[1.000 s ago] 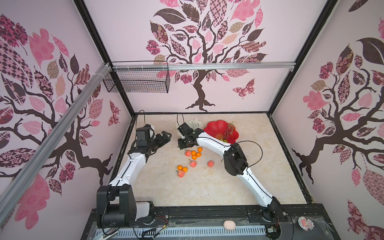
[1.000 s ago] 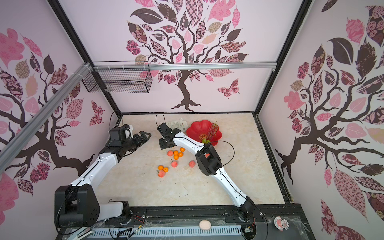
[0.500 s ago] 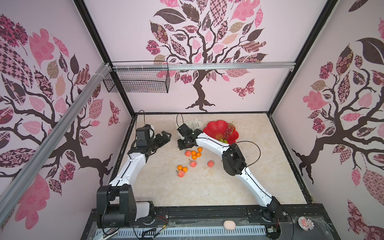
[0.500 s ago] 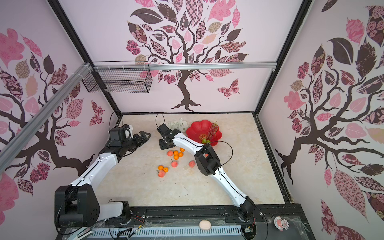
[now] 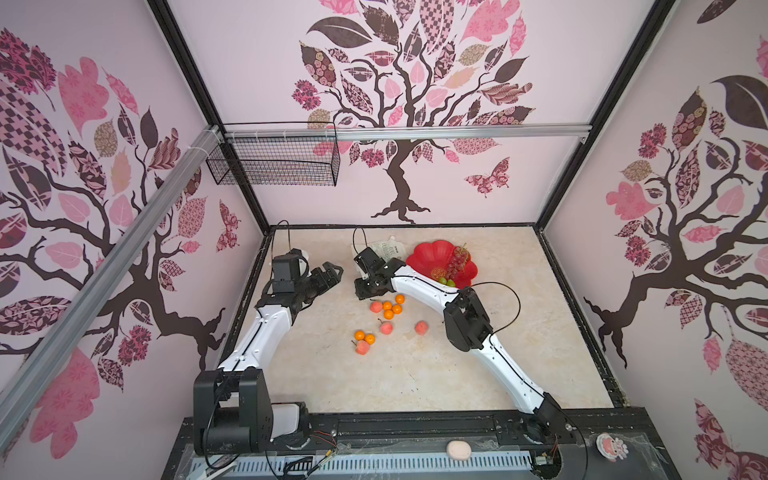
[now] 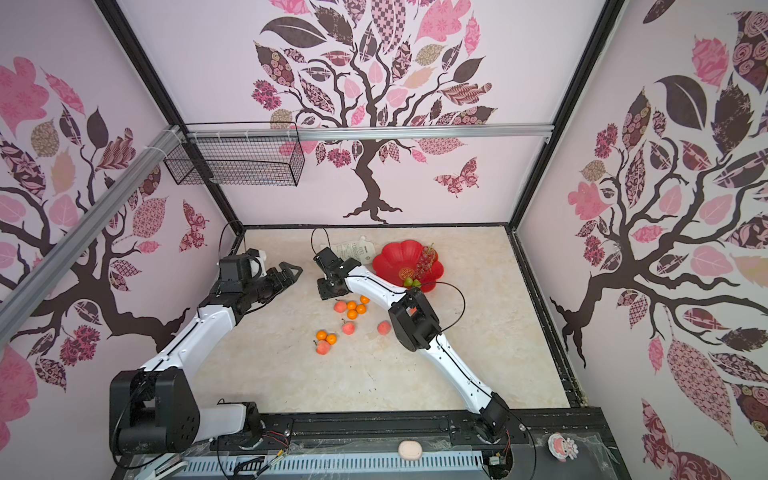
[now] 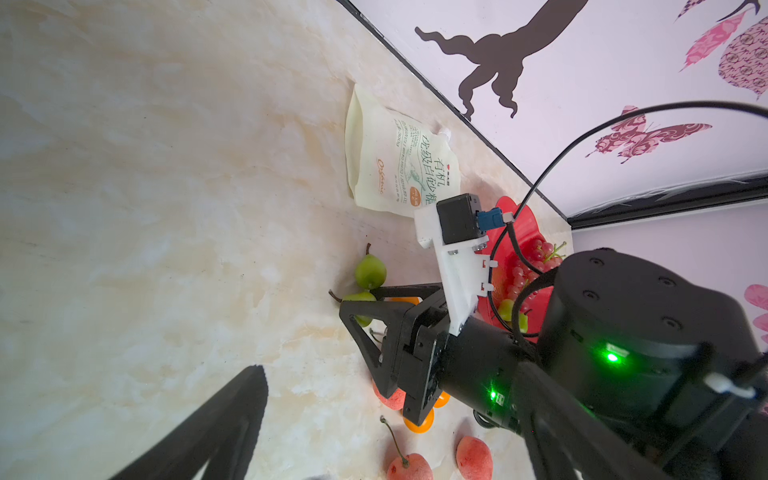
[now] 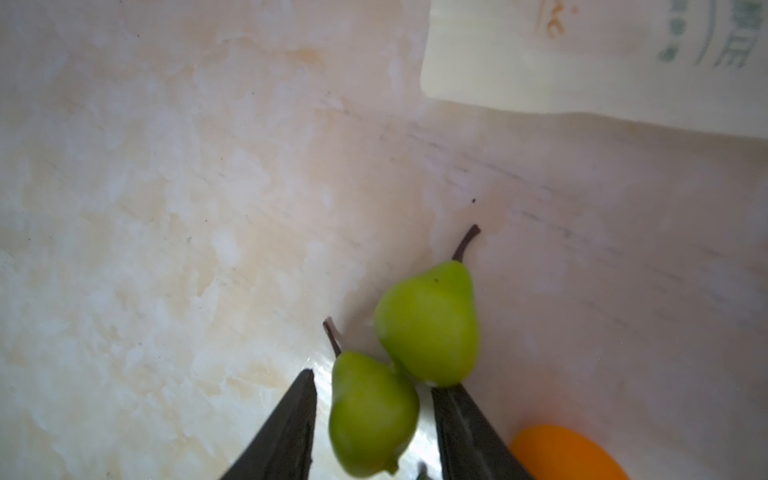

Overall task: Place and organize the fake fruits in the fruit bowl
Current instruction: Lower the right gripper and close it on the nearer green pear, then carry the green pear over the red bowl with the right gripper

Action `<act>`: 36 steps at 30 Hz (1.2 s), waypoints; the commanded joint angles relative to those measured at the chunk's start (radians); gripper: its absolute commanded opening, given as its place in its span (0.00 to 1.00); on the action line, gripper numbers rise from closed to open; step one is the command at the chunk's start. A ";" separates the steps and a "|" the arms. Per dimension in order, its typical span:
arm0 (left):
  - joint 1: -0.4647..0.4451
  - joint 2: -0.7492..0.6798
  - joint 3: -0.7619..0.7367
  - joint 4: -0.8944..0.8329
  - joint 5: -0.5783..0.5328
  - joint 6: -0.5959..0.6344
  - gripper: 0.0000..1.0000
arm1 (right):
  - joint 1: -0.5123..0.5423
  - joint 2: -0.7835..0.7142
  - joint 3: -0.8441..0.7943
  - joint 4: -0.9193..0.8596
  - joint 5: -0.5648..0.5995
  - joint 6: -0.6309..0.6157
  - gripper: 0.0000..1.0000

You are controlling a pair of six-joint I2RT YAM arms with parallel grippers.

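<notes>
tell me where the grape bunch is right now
In both top views the grape bunch lies in the right half of the red bowl, at the back of the table, with a green fruit just in front of it.

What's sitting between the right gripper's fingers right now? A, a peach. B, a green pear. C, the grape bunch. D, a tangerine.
B: the right wrist view shows a green pear lying between the two fingers of the right gripper, with a second pear right beside it, past the fingertips.
</notes>
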 commanded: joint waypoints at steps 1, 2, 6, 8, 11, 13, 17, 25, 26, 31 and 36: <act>0.005 0.010 -0.012 0.017 0.009 0.006 0.96 | -0.003 0.087 0.017 -0.036 -0.006 -0.004 0.48; 0.005 0.009 -0.013 0.018 0.007 0.006 0.96 | -0.004 0.089 0.017 -0.036 -0.006 -0.005 0.48; 0.005 0.008 -0.013 0.017 0.009 0.006 0.96 | -0.006 0.098 0.019 -0.038 -0.007 -0.006 0.48; 0.006 0.009 -0.013 0.020 0.009 0.005 0.96 | -0.005 0.102 0.020 -0.039 -0.009 -0.006 0.47; 0.007 0.010 -0.013 0.019 0.010 0.005 0.96 | -0.005 0.104 0.020 -0.040 -0.013 -0.006 0.44; 0.007 0.008 -0.012 0.020 0.011 0.005 0.96 | -0.006 0.104 0.019 -0.041 -0.015 -0.006 0.42; 0.007 0.008 -0.013 0.019 0.010 0.004 0.96 | -0.005 0.095 0.019 -0.043 -0.015 -0.008 0.38; 0.013 0.008 -0.013 0.021 0.012 0.003 0.96 | -0.004 0.032 0.015 -0.044 -0.020 0.007 0.32; 0.014 0.007 -0.013 0.022 0.012 0.003 0.96 | -0.004 0.018 0.010 -0.039 -0.023 0.011 0.32; 0.026 -0.008 -0.015 0.021 0.009 -0.003 0.96 | -0.003 -0.051 0.023 -0.047 -0.019 0.015 0.29; 0.027 -0.042 -0.028 0.007 -0.014 0.005 0.96 | -0.004 -0.121 0.039 -0.054 -0.027 0.021 0.29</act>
